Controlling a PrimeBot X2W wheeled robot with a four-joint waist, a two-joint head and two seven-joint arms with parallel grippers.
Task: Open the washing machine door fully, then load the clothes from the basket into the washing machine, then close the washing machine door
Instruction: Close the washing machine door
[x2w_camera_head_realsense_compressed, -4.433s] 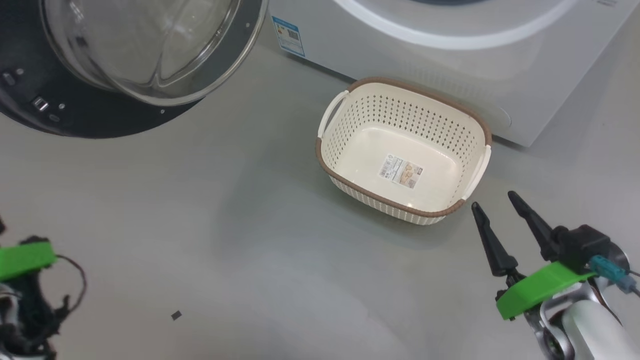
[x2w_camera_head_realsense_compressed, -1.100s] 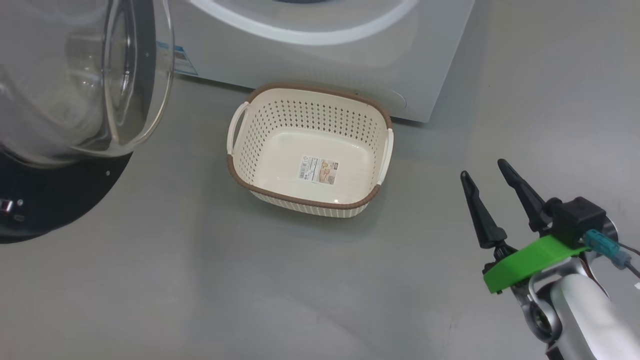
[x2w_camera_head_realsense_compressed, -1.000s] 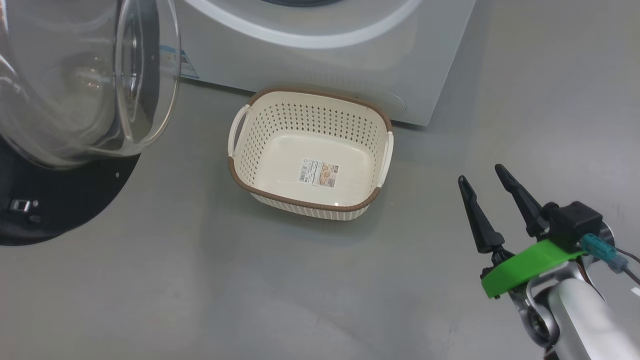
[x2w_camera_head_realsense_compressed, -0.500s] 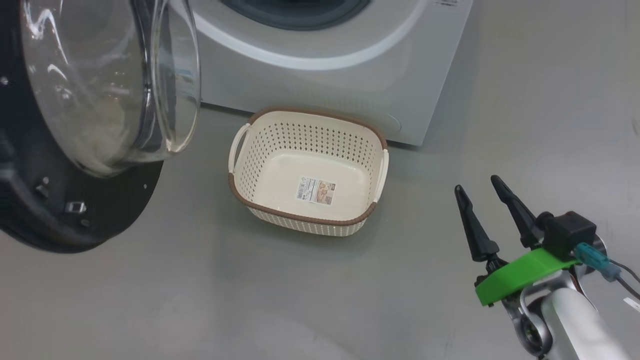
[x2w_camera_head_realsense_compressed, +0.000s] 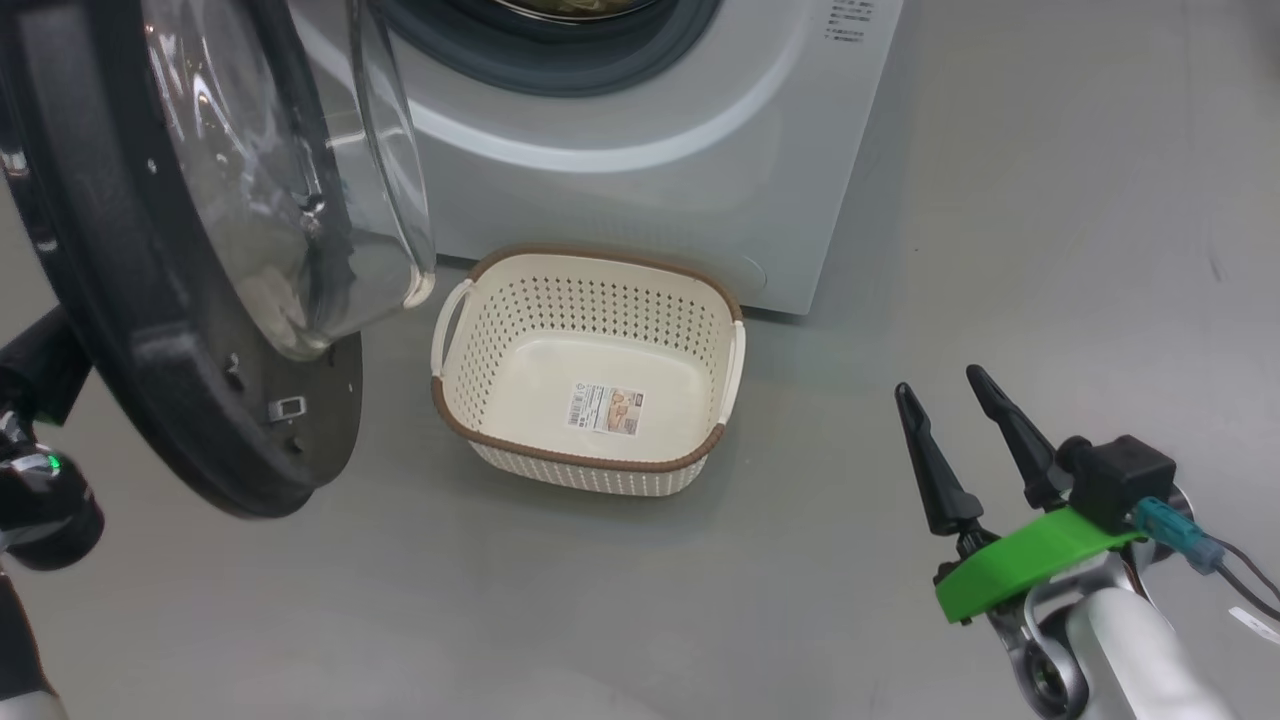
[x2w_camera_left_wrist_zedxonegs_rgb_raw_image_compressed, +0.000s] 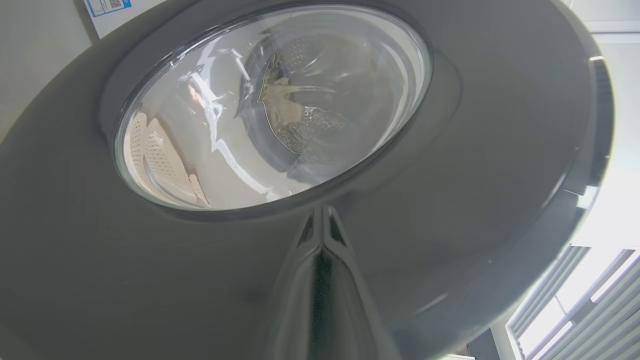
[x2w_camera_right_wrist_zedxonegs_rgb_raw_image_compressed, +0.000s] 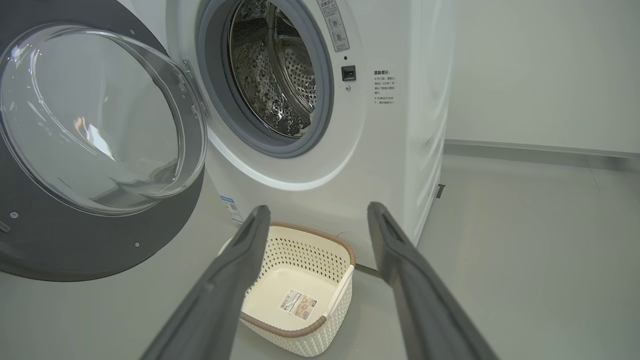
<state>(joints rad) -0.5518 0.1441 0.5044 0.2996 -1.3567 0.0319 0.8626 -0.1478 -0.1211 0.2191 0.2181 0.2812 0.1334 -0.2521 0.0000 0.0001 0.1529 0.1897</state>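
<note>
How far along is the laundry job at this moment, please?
Done: the cream perforated plastic basket is empty, and a pale garment seems to lie in the steel drum, seen through the glass. In hand: the shut left end effector rests against the glossy black rim of the large round washing machine door, which stands open. Left: closing that door. The open right end effector hangs idle.
</note>
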